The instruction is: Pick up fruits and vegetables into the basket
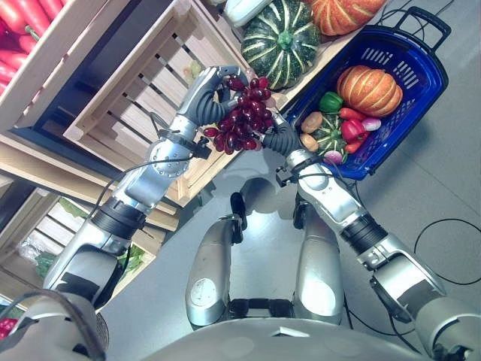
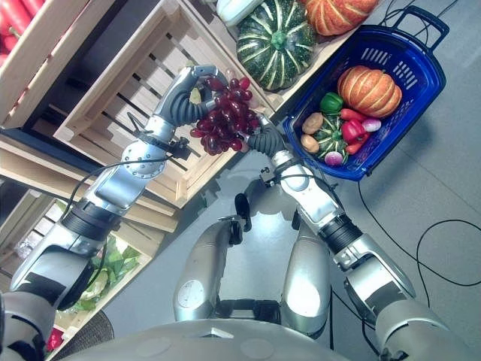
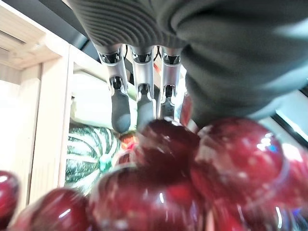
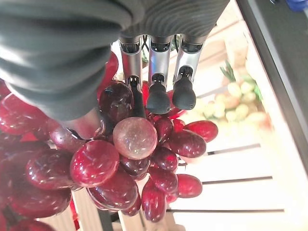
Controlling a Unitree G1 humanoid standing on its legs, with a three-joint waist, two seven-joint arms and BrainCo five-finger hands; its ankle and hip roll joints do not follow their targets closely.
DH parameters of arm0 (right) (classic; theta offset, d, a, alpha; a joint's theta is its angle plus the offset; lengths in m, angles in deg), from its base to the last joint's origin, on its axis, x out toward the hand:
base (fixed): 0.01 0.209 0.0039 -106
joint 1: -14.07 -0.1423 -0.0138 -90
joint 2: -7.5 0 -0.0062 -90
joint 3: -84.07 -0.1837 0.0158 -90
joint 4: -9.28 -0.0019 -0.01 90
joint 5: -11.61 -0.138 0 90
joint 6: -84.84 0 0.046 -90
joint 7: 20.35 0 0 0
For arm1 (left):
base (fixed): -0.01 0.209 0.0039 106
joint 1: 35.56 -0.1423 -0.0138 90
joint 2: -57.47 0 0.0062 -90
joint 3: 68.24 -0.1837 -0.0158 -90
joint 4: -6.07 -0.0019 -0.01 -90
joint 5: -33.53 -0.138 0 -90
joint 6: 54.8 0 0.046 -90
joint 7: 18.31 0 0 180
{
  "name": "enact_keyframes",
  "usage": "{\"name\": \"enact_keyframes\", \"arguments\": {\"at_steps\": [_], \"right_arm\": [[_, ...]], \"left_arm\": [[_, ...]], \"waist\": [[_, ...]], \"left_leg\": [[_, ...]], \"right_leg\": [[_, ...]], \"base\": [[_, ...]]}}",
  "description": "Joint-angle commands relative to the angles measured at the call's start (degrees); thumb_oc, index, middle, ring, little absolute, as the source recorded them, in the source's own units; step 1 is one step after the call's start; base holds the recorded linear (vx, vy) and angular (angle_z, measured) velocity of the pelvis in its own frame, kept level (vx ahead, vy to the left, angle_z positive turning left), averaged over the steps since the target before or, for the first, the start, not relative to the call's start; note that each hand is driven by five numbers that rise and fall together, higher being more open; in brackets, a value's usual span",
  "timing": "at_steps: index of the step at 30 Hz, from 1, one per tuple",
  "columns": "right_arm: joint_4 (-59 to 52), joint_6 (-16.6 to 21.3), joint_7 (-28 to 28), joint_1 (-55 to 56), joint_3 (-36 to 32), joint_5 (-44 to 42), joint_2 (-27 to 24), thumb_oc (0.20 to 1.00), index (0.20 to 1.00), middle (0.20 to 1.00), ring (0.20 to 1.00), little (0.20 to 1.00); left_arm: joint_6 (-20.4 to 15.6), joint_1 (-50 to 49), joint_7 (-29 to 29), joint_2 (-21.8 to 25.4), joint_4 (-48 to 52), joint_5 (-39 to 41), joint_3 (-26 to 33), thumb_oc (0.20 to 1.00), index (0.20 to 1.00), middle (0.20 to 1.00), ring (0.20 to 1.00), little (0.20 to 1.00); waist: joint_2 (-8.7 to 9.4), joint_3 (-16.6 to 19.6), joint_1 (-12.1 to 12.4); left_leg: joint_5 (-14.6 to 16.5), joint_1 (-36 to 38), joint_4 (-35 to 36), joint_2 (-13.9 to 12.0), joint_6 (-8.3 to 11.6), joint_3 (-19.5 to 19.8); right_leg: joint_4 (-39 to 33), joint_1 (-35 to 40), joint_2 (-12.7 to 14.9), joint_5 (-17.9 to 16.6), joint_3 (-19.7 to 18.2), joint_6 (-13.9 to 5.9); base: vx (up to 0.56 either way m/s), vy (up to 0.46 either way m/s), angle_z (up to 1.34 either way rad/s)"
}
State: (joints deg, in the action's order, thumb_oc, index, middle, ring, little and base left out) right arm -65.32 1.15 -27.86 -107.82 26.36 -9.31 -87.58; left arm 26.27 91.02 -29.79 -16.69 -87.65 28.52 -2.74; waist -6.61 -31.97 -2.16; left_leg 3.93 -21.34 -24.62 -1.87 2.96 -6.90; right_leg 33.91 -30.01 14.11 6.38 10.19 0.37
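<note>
by crate (image 1: 143, 83), fingers (image 1: 218, 79) clasp grapes (image 1: 244, 113)

The room is bright and evenly lit from overhead. The pale floor (image 1: 443, 173) carries a soft sheen and only faint, diffuse shadows. The bunch of red grapes (image 1: 242, 113) shows small white highlights on every berry, larger ones close up in the left wrist view. The striped green squash (image 1: 279, 34) has a mild gloss. The blue basket (image 1: 421, 71) looks vivid, its inside lightly shaded. Behind the grapes in the right wrist view, the wooden crate slats (image 4: 240, 192) wash out nearly white, while the gap between the shelves stays dark.
</note>
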Motion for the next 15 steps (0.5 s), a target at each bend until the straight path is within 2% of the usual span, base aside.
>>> {"name": "enact_keyframes", "arguments": {"at_steps": [1,7,9,15], "right_arm": [[-8.1,6.6,3.5,-3.0,-2.1,-5.3,6.3,0.200,0.200,0.200,0.200,0.200],[-10.4,6.6,6.2,-2.4,-2.7,-10.8,7.3,0.200,0.200,0.200,0.200,0.200],[-11.7,6.4,7.5,-2.2,-2.9,-13.5,7.6,0.200,0.200,0.200,0.200,0.200],[-12.5,7.3,8.1,-1.6,-2.6,-16.7,8.8,0.200,0.200,0.200,0.200,0.200]], "left_arm": [[-0.3,0.2,1.6,-0.4,7.1,2.8,2.1,1.000,1.000,1.000,1.000,1.000],[1.0,-0.4,2.6,-0.8,8.7,7.1,2.9,1.000,1.000,1.000,1.000,1.000],[0.1,-0.8,2.5,-1.4,9.2,9.8,3.4,1.000,1.000,1.000,1.000,1.000],[-1.1,-1.8,2.7,-2.1,10.5,11.2,4.3,1.000,1.000,1.000,1.000,1.000]], "waist": [[-0.14,2.2,0.2],[-0.06,2.2,0.4],[0.07,2.2,0.5],[0.26,2.2,0.8]], "left_leg": [[2.9,1.2,-1.7,0.9,-1.75,-1.9],[2.6,1.9,-1.2,0.9,-1.78,-1.6],[2.6,2.0,-1.0,1.0,-1.83,-1.5],[2.5,2.3,-0.8,0.9,-1.98,-1.6]], "right_leg": [[-3.8,6.5,0.9,1.4,0.8,-4.09],[-4.4,7.4,0.7,1.1,1.0,-4.24],[-4.6,7.6,0.6,1.0,1.1,-4.24],[-4.9,8.0,0.5,1.0,1.5,-4.03]], "base": [[0.01,-0.035,0.01],[0.01,-0.015,0.01],[0.01,-0.041,0.02],[0.01,-0.039,0.03]]}}
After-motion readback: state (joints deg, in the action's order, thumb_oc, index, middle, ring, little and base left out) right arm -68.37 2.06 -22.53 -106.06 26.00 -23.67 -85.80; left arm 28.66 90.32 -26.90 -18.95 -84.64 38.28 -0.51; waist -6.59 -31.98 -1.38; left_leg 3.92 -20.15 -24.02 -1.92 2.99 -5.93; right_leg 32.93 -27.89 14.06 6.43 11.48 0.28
